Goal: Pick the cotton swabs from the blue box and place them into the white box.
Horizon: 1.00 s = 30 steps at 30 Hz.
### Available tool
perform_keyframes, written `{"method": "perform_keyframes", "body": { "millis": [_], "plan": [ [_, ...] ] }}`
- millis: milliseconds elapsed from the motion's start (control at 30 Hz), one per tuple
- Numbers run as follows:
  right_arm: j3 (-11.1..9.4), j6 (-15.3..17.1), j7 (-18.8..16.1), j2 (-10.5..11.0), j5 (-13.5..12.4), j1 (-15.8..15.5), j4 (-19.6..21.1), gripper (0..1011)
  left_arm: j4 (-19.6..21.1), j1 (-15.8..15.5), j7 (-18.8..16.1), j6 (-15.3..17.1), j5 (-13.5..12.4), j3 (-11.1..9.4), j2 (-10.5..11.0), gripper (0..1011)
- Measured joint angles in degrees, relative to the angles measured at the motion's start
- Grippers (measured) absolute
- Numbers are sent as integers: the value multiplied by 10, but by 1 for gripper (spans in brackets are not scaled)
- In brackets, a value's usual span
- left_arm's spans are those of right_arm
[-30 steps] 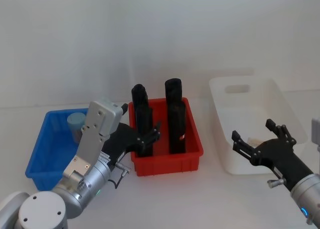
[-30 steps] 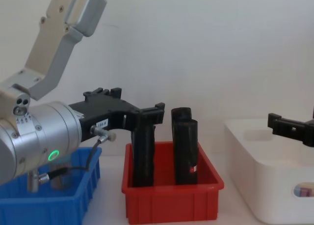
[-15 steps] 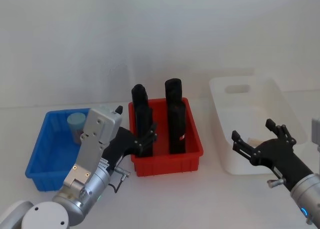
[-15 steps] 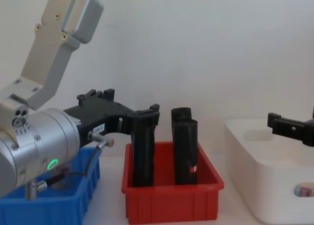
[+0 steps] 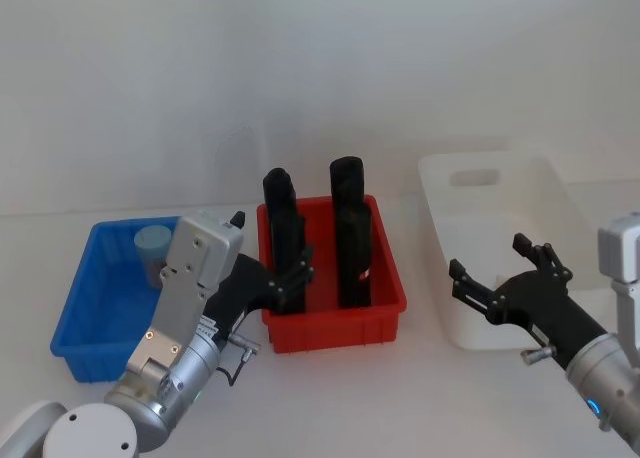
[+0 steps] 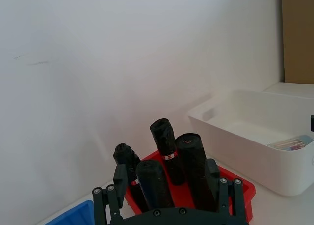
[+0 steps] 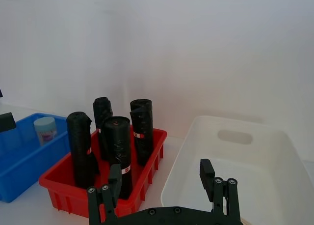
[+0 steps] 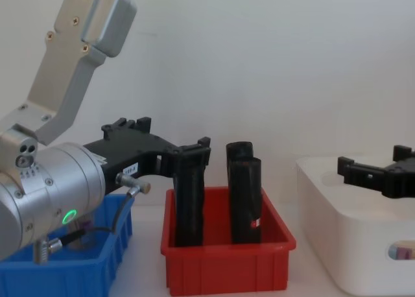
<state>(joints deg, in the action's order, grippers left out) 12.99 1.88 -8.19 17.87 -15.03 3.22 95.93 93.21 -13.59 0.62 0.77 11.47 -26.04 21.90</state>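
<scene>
One jar of cotton swabs with a light-blue lid stands upright in the far part of the blue box, also visible as a jar in the right wrist view. Another jar lies inside the white box. My left gripper hangs open and empty between the blue box and the red bin's front left corner. My right gripper is open and empty, held over the near left part of the white box.
A red bin with several tall black rolls stands between the two boxes. A white wall rises close behind all three. Bare white table lies in front of the bins.
My right gripper has shifted left and a little farther over the white box. The left arm drew back slightly a second ago and has held still since.
</scene>
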Motion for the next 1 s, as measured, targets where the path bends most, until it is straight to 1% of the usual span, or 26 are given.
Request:
{"method": "perform_keyframes", "body": {
  "millis": [133, 200, 267, 300, 333, 400, 433, 567, 633, 667, 733, 767, 1000],
  "plan": [
    [2, -1, -21, -8, 7, 23, -30, 1001, 0, 0, 0, 0, 0, 0, 0, 1003],
    [4, -4, -42, -17, 15, 44, -58, 1001, 0, 0, 0, 0, 0, 0, 0, 1004],
    [6, -6, -51, -21, 19, 55, -72, 1001, 0, 0, 0, 0, 0, 0, 0, 1004],
    [7, -8, -62, -26, 24, 66, -88, 1001, 0, 0, 0, 0, 0, 0, 0, 1003],
    [7, -8, -62, -26, 24, 66, -88, 1001, 0, 0, 0, 0, 0, 0, 0, 1004],
    [10, -14, -81, -36, 32, 91, -123, 1001, 0, 0, 0, 0, 0, 0, 0, 1004],
    [10, -14, -81, -36, 32, 91, -123, 1001, 0, 0, 0, 0, 0, 0, 0, 1004],
    [16, -23, -108, -51, 45, 128, -178, 1001, 0, 0, 0, 0, 0, 0, 0, 1004],
    [17, -27, -116, -56, 49, 140, -196, 1001, 0, 0, 0, 0, 0, 0, 0, 1004],
    [19, -32, -125, -62, 54, 154, -217, 1001, 0, 0, 0, 0, 0, 0, 0, 1004],
    [21, -36, -132, -66, 58, 165, -234, 1001, 0, 0, 0, 0, 0, 0, 0, 1004],
    [22, -41, -139, -72, 61, 178, -251, 1001, 0, 0, 0, 0, 0, 0, 0, 1004],
    [30, -58, -165, -90, 74, 222, -323, 1001, 0, 0, 0, 0, 0, 0, 0, 1004]
  ]
}}
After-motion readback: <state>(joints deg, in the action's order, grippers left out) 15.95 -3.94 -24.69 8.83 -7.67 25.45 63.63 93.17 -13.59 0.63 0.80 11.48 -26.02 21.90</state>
